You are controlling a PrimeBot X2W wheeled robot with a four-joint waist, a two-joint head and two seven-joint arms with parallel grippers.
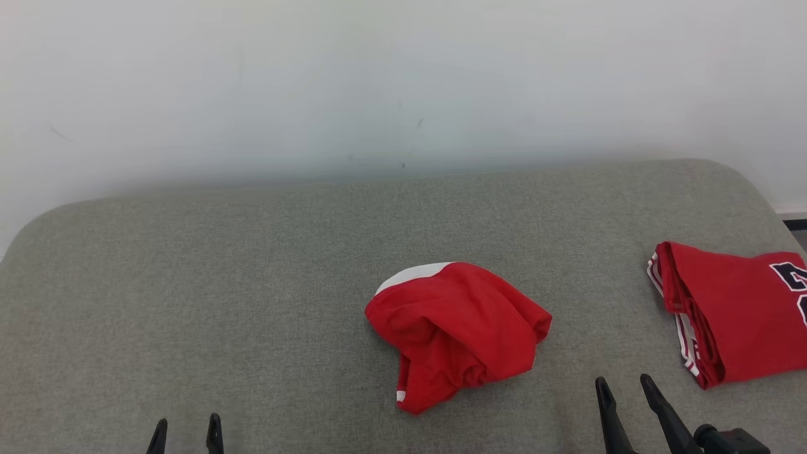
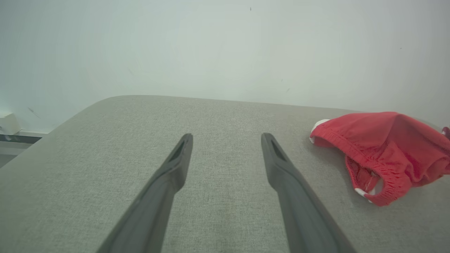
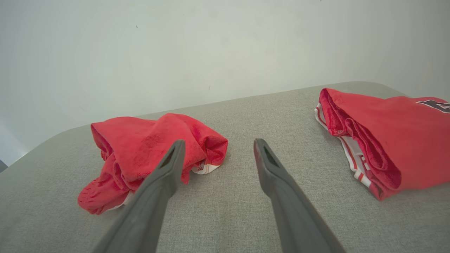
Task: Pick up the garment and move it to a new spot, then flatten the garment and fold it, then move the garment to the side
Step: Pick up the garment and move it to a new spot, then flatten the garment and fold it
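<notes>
The garment (image 1: 454,334) lay on the padded surface (image 1: 220,284), ahead and left of the right gripper (image 1: 622,379) and ahead and right of the left gripper (image 1: 188,419), touching neither. A second garment (image 1: 731,315) lay ahead and right of the right gripper, well apart from the first. The wall (image 1: 378,82) stood beyond both.

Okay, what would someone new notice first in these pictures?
The crumpled red garment with a white patch, lying in the middle of the grey cushion. Next, the folded red jersey at the cushion's right edge. The left tool and right tool stand open near the front, touching neither.
</notes>
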